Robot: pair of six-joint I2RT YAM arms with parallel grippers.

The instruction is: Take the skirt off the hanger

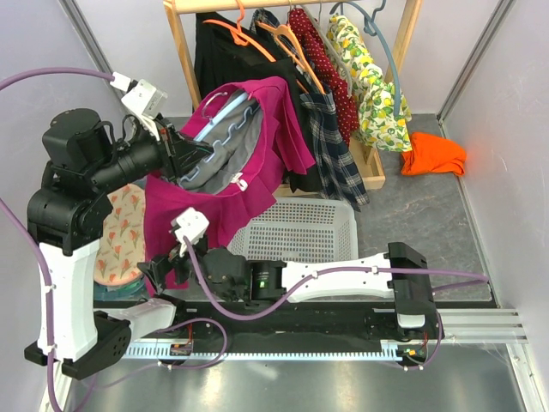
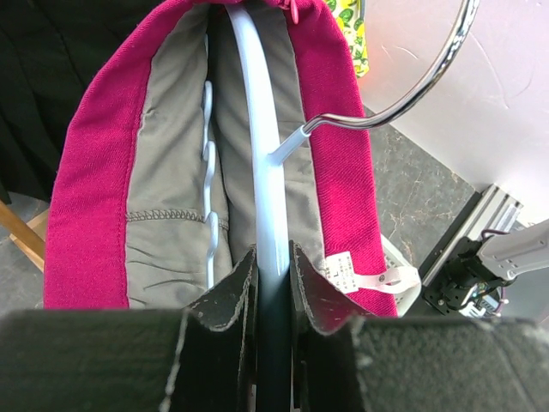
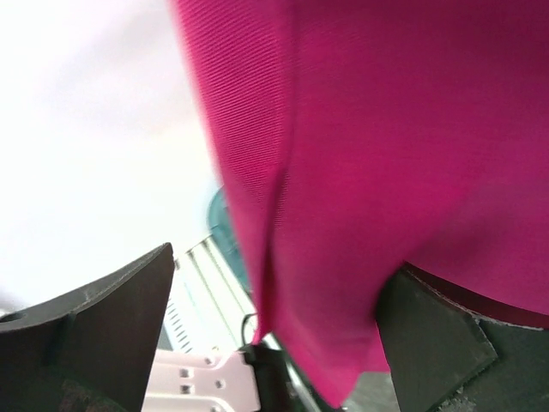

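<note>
I'm clamping the pale-blue hanger (image 2: 257,129) in the left gripper (image 2: 273,257), lower centre. The right gripper (image 3: 274,330) is straddling the magenta skirt (image 3: 386,154), jaws wide. I'm planning to pinch low and pull downward.

Magenta garment (image 3: 403,154) blurred, cropped top and right, overlapping a finger (image 3: 437,343) of right gripper (image 3: 279,266), teal object partly hidden behind it, backdrop (image 3: 86,129) washed out, possibly wall.

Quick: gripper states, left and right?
Left gripper: shut on the light-blue hanger.
Right gripper: open, magenta garment hanging between its fingers, not clamped.
</note>
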